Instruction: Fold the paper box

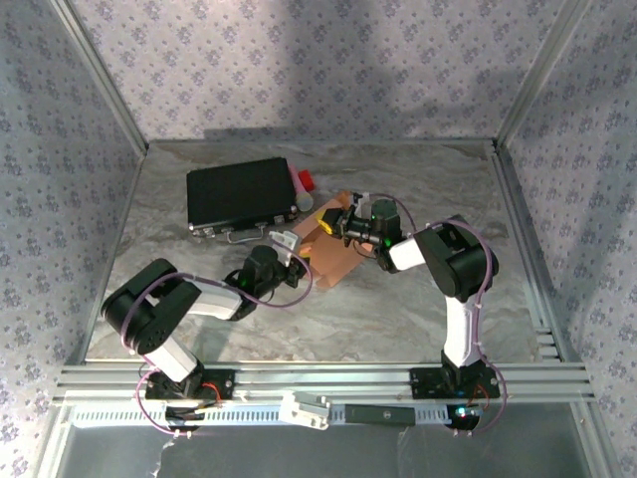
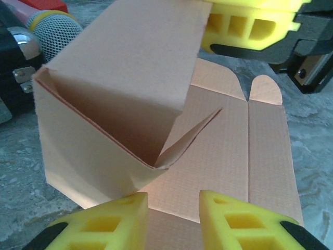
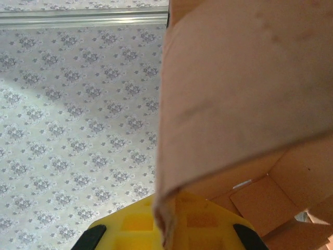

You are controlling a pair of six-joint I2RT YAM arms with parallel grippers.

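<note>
In the top external view, the paper box is lying on the worktop between the two arms, just right of the black case. The right hand is reaching over its far edge while the left hand is pointing at its near-left side, so the two seem to be sharing the fold from opposite ends. In the left wrist view, one large panel is standing up from the flat sheet and forming a corner with a side wall, and a small flap is tucking inward at the crease. The left hand's fingers are sitting apart over the flat base with nothing pinched between them, probably placed to pin the base down or push the wall. A microphone is resting just beyond the box. In the right wrist view, the right hand is clamping together on the raised panel's edge, apparently holding that wall upright while the creases are setting.
</note>
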